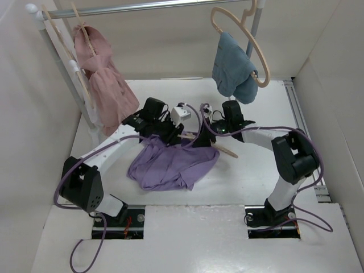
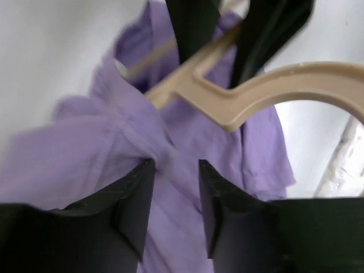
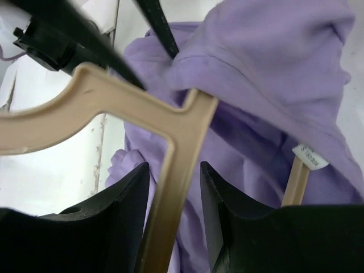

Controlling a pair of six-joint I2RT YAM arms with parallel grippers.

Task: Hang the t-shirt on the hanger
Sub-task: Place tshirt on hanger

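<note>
The lavender t-shirt (image 1: 170,165) lies crumpled at the table's middle, its far edge drawn up toward both grippers. My left gripper (image 1: 169,132) is partly open around a bunch of its fabric; in the left wrist view (image 2: 176,162) folds of the t-shirt (image 2: 85,165) converge at the fingertips. The beige hanger (image 1: 227,151) lies across the shirt's top. My right gripper (image 1: 203,138) is shut on the hanger, whose bar (image 3: 85,108) runs between its fingers in the right wrist view (image 3: 174,165). The hanger (image 2: 273,85) partly sits inside the t-shirt (image 3: 273,57), near the collar tag.
A metal rail (image 1: 142,7) spans the back, on a post (image 1: 65,71) at left. A pink garment (image 1: 105,85) hangs at its left and a blue-grey garment (image 1: 233,71) on a hanger (image 1: 259,54) at its right. White walls enclose the table.
</note>
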